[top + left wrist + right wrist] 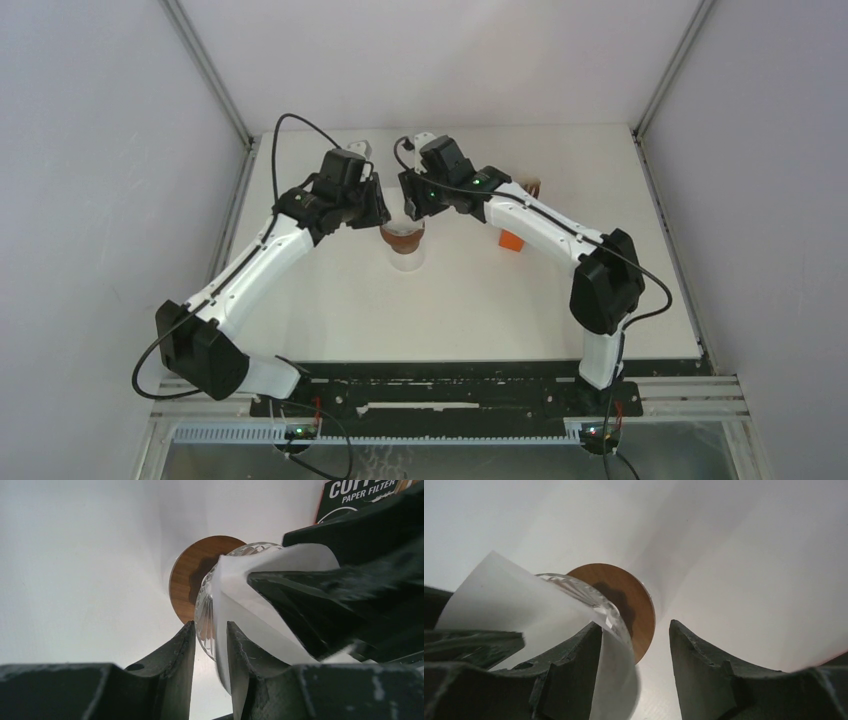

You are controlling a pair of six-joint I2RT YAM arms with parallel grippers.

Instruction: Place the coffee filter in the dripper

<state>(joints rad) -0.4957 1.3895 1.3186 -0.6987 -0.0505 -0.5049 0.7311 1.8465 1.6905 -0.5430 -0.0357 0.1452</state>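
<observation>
The dripper (pixel 403 238) stands mid-table on a clear glass cup; close up it is a ribbed glass cone with a brown collar (pixel 190 575) (pixel 636 597). The white coffee filter (pixel 235 595) (pixel 499 595) lies open in the glass cone and sticks out over its rim. My left gripper (pixel 385 215) (pixel 211 625) straddles the filter's edge and the glass rim, jaws a narrow gap apart, with the paper against one finger. My right gripper (pixel 414 207) (pixel 636 625) is part open, with one finger (pixel 574 665) inside the filter. From above the filter shows white between the grippers.
An orange box (pixel 512 240) sits right of the dripper, under the right forearm. It is a coffee-filter package (pixel 360 492) with a dark face. The clear glass cup (pixel 405 262) carries the dripper. White walls close in the table on three sides.
</observation>
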